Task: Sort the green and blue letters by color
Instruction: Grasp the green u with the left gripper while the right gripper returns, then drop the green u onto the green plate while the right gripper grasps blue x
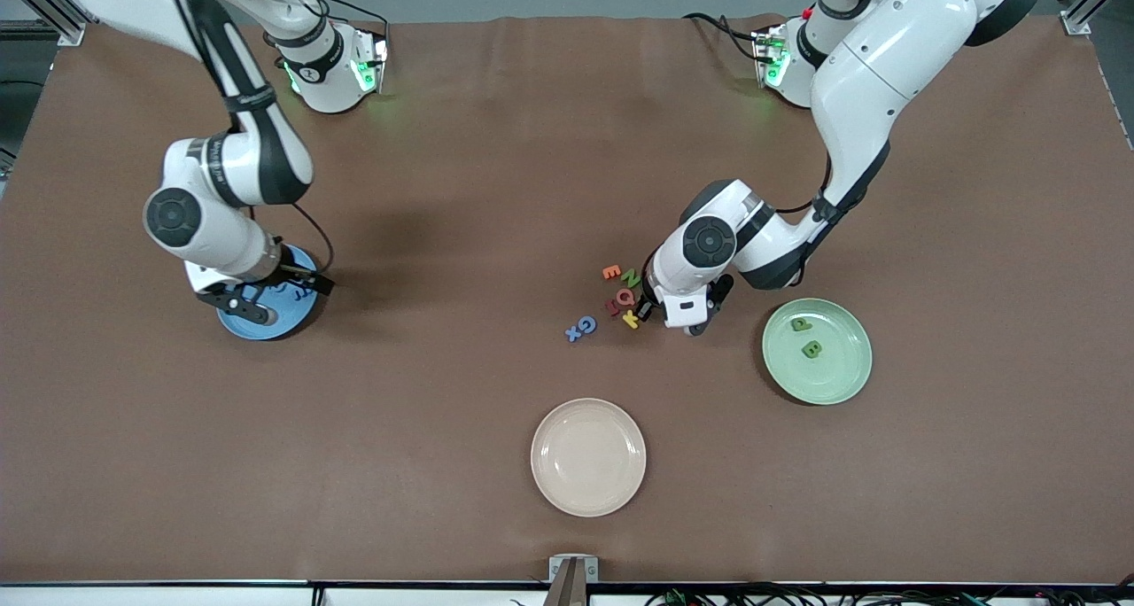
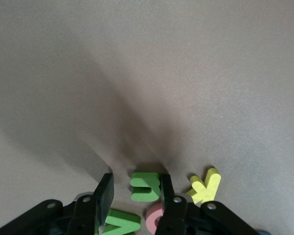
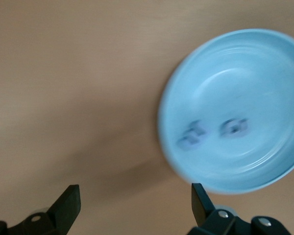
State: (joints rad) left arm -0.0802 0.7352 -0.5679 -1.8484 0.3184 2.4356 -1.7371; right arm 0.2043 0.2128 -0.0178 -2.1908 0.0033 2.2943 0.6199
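Observation:
My left gripper (image 1: 649, 308) is low at the letter cluster, open. In the left wrist view (image 2: 136, 190) its fingers straddle a green letter (image 2: 146, 186); one finger (image 2: 165, 188) touches it, the other stands apart. A second green letter (image 2: 120, 223), an N (image 1: 631, 278), lies beside it. Two green letters (image 1: 802, 324) (image 1: 811, 349) lie on the green plate (image 1: 780, 358). Blue G (image 1: 586, 324) and blue X (image 1: 573, 332) lie on the table. My right gripper (image 1: 252, 303) (image 3: 133, 198) hangs open and empty over the blue plate's (image 1: 266, 327) (image 3: 264, 63) edge. Two blue letters (image 3: 192, 137) (image 3: 233, 127) lie in that plate.
An orange E (image 1: 611, 272), a pink letter (image 1: 620, 300) (image 2: 154, 218) and a yellow K (image 1: 631, 320) (image 2: 204, 187) crowd the left gripper. A beige plate (image 1: 588, 456) sits nearer the front camera, mid-table.

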